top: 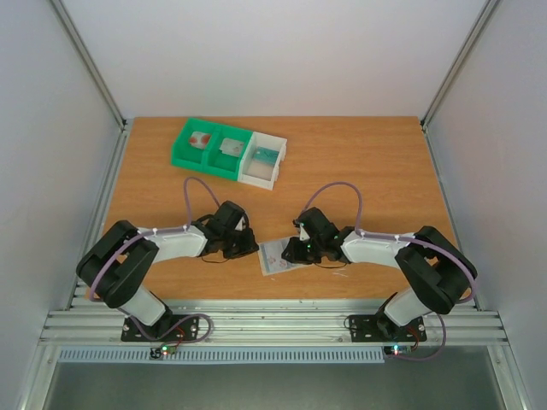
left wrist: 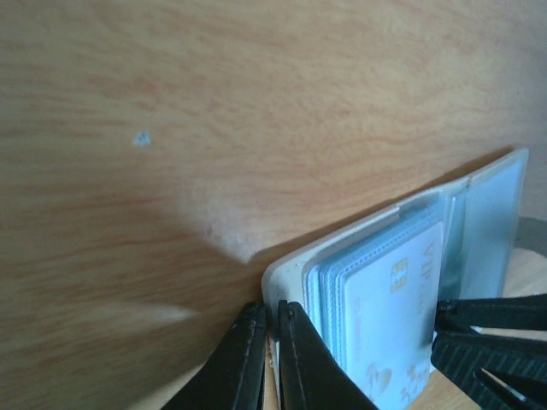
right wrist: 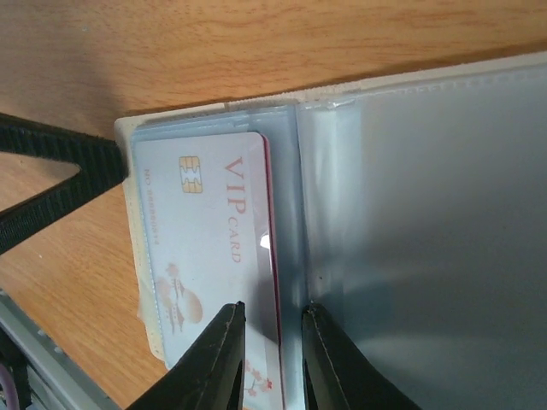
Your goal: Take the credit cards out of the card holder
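The card holder (top: 279,257) lies open on the wooden table between my two grippers. In the right wrist view its left panel holds a white credit card (right wrist: 205,231) with red "VIP CARD" lettering. The thin edge of a dark red card (right wrist: 272,222) shows just behind it. The holder's right panel (right wrist: 427,213) is pale blue-grey. My left gripper (left wrist: 272,342) is shut on the holder's (left wrist: 295,269) left edge. My right gripper (right wrist: 272,350) is open, low over the holder, with its fingers straddling the cards' inner edge. The white card (left wrist: 393,316) also shows in the left wrist view.
A green-and-white compartment tray (top: 229,152) with small items stands at the back left. The right arm's black fingers (left wrist: 491,333) reach in beside the holder. The table's near edge and a metal rail (top: 273,325) lie just in front of the holder.
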